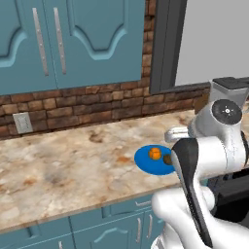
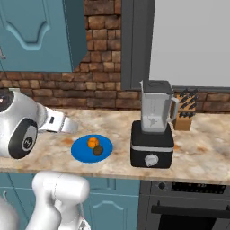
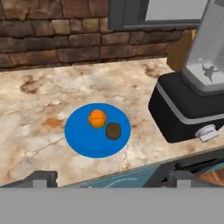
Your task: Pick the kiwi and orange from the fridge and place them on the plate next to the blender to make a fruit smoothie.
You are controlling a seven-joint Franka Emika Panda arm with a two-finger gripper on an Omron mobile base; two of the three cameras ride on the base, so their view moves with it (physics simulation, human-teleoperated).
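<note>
The jaws [image 3: 105, 178] stood spread wide and empty, above the counter's [image 3: 39, 100] front edge, well back from the plate [image 3: 83, 142]. On that plate lay one orange [image 3: 97, 118] and one kiwi [image 3: 113, 131], just beside each other, with one blender [image 3: 188, 105] near the plate. Both fruits looked light and firm but apt to roll; a grip across the middle would probably suit, gentler on the softer kiwi.
</note>
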